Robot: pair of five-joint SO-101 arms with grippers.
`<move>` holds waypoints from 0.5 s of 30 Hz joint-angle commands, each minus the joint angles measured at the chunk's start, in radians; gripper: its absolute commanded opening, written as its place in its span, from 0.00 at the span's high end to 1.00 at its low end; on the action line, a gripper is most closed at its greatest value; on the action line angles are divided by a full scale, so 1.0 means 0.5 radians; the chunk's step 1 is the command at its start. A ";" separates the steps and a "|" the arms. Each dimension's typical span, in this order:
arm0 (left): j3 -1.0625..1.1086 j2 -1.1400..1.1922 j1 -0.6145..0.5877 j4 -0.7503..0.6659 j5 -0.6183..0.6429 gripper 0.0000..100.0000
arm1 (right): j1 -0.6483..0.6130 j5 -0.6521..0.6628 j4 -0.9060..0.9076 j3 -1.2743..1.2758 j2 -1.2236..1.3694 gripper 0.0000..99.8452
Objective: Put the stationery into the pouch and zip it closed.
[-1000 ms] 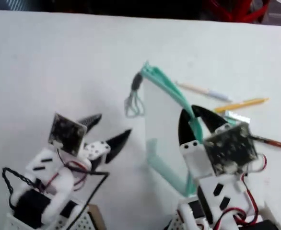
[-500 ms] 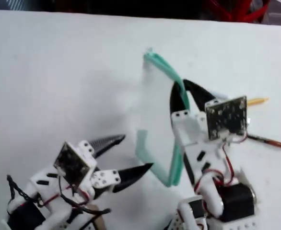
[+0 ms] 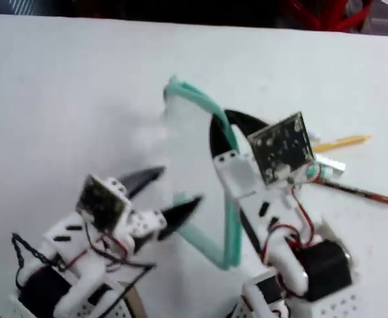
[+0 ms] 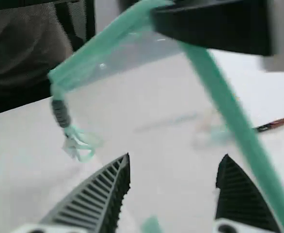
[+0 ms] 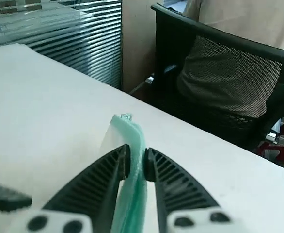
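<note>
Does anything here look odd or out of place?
The pouch stands out: it hangs tilted above the table rather than lying flat, pinched at its green edge by the fingers of the right gripper. The yellow pencil and dark pen lie outside it.

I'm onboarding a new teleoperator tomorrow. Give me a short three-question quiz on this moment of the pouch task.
1. True or false: the right gripper is shut on the teal edge of the pouch.
2. The left gripper is: A open, B shut on a ruler, C shut on the pouch.
3. Fill in: the yellow pencil lies on the ____, outside the pouch.
Key: 1 true; 2 A; 3 table.
</note>
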 commanded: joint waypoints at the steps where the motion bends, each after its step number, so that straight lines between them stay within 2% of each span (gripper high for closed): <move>1: -0.034 0.066 -0.342 -0.055 0.015 0.72 | 0.002 0.209 0.318 -0.218 0.002 0.98; 5: 0.292 0.066 -0.446 -0.295 0.015 0.72 | -0.167 0.574 0.489 -0.221 0.017 0.98; 9: 0.595 0.066 -0.459 -0.617 0.015 0.72 | -0.287 0.767 0.468 -0.218 0.023 0.98; 15: 0.641 0.063 -0.446 -0.687 0.015 0.72 | -0.299 1.043 0.367 -0.126 0.176 0.98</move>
